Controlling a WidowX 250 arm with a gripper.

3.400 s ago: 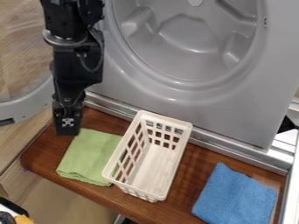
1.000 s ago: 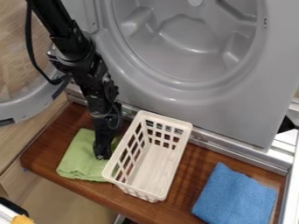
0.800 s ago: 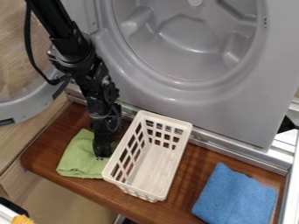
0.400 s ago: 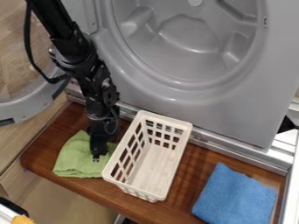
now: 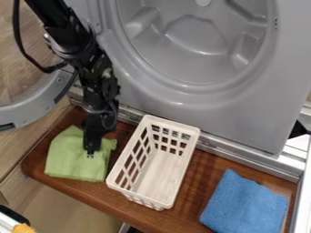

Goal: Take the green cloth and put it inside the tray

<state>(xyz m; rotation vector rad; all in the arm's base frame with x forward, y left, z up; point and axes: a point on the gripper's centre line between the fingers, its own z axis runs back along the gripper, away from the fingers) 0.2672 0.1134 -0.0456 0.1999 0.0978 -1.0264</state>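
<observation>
My gripper is down at the middle of the green cloth, shut on it from above. The cloth lies on the left part of the brown wooden board, somewhat rumpled, with its upper part behind the gripper. Just right of the cloth stands the tray, a white plastic basket with slotted walls and a bare floor inside. A narrow strip of wood shows between the cloth and the basket's left wall.
A folded blue cloth lies on the board at the right. The grey front of a washing machine rises behind the board, with a metal rail along its foot. Its round door stands at the left.
The gripper came down onto the green cloth from the upper left, then moved a little left and up. The cloth shifted the same way, away from the basket, and its folds changed.
</observation>
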